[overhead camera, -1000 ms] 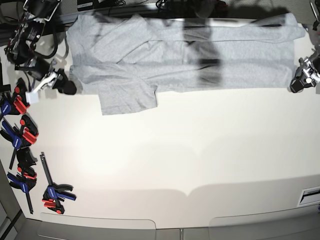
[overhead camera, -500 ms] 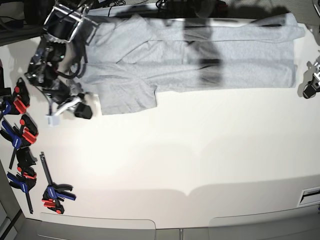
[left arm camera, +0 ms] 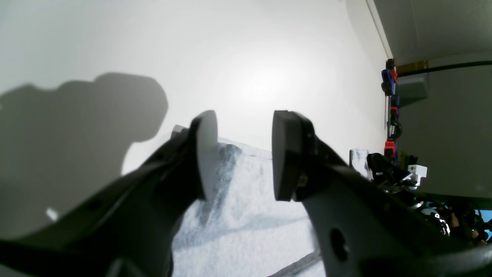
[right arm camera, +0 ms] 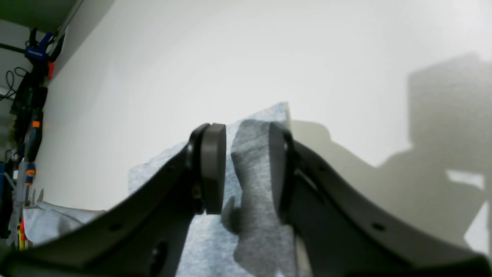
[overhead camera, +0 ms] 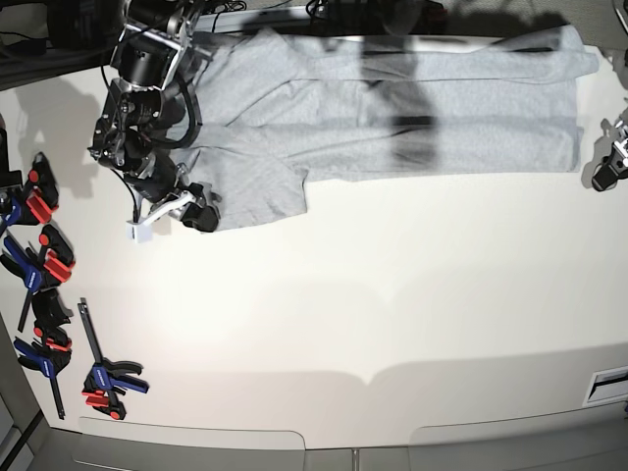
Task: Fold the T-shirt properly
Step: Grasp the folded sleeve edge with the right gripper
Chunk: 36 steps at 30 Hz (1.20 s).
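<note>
T-shirt (overhead camera: pixel 373 98) partly folded into a long band (sleeve flap sticking out).
Right gripper (right arm camera: pixel 242 169) open astride that sleeve; left gripper (left arm camera: pixel 242 154) open, empty.

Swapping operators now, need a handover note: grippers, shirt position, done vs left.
Right gripper: open, jaws astride a raised fold of the T-shirt at its sleeve corner, not clamped.
Left gripper: open, beside the shirt's opposite end, holding nothing.
Shirt: spread along the table's far edge, long sides partly folded in, one sleeve sticking out toward the near side.
Done: lengthwise folds, roughly.
Left: tuck the sleeve, fold crosswise.
</note>
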Motion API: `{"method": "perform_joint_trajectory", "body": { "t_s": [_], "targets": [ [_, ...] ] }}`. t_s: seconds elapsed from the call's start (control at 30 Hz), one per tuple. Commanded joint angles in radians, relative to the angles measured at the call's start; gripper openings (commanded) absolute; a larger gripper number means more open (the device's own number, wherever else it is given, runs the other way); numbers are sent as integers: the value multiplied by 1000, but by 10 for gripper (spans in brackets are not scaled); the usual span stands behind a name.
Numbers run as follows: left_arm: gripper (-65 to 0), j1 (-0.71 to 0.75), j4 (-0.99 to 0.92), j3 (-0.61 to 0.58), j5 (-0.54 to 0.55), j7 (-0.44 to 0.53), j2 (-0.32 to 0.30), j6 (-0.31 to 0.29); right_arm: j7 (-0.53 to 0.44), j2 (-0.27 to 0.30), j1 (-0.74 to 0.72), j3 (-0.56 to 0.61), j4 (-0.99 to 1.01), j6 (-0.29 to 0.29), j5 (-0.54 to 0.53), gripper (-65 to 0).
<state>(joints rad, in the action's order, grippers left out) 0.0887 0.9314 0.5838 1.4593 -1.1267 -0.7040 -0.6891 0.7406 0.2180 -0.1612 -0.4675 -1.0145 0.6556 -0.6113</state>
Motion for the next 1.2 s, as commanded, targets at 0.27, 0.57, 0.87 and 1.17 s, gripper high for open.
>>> {"method": "perform_joint_trajectory", "body": {
  "t_s": [0.27,0.57,0.87,1.17],
  "targets": [
    [-430,-8,14,7,24,-3,-28,-9,-31,12,-11,-3,-38,-24,-76,-462],
    [-430,-8,14,7,24,-3,-28,-9,-68,11,-11,-79,-51,43,-117,-465],
    [-430,-8,14,7,24,-3,-28,-9,-42,-6,-10,-101,-52,-2,34,-465],
    [-430,-8,14,7,24,-2,-27,-9,-9,-11,-11,-21,-52,-50,83,-466]
  ]
}}
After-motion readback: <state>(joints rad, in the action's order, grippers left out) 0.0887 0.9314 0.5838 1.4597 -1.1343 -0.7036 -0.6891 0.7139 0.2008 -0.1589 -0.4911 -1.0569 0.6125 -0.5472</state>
